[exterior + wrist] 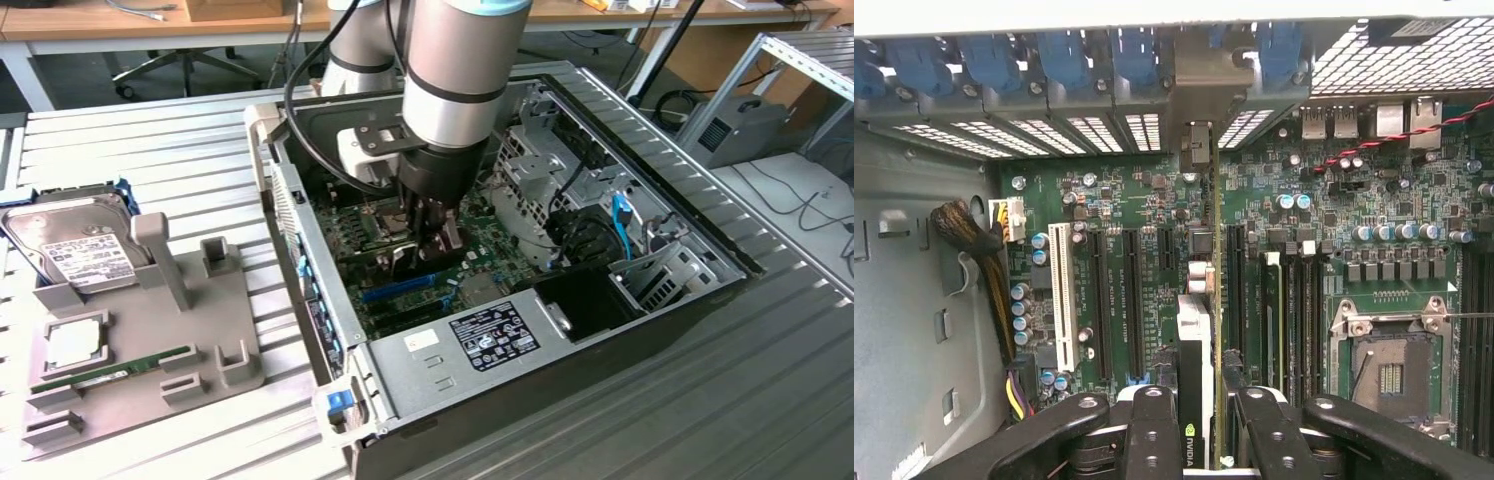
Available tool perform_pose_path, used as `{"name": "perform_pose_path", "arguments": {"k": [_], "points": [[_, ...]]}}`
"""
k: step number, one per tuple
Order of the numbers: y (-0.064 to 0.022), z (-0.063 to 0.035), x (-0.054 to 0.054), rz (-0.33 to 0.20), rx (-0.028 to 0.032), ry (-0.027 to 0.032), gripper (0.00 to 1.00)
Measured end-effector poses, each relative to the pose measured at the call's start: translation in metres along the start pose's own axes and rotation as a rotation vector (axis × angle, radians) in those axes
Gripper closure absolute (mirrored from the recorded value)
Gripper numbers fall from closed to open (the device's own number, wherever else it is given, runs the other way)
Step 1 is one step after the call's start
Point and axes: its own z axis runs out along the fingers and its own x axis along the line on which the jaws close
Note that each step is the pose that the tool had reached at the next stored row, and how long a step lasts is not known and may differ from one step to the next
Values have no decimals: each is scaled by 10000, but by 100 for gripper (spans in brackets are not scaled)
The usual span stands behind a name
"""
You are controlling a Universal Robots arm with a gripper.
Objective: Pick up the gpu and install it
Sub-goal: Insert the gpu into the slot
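A computer case (400,365) lies on its side with the side panel off on a slatted metal bench (160,150), and the robot arm (447,90) reaches straight down into it. The jaws are clamped on the gpu (1194,350), one black finger (1150,425) on each face of the card. The gpu stands on edge inside the case, over the motherboard (1154,200). Its green logo faces the wrist camera and its far end reaches toward the rear wall of the case. A row of blue retaining clips (994,60) sits above the vented slot covers on that wall. The card runs parallel to the black expansion slots (1129,300), with a white slot (1064,295) further to one side and the empty CPU socket (1389,365) to the other. I cannot tell whether its lower edge is seated in a slot. A bundle of brown cables (974,250) runs along the inner wall of the case. Outside the case, on the exterior view's left of it, a grey parts holder (200,310) rests on the bench. It carries a hard drive (80,250) with a white label and a narrow green RAM stick (114,372).
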Motion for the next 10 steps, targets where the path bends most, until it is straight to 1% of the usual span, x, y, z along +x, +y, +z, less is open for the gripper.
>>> {"name": "perform_pose_path", "arguments": {"k": [5,10], "points": [[13,1,1,-1,-7,0,73],[14,39,1,-1,-7,-1,73]]}}
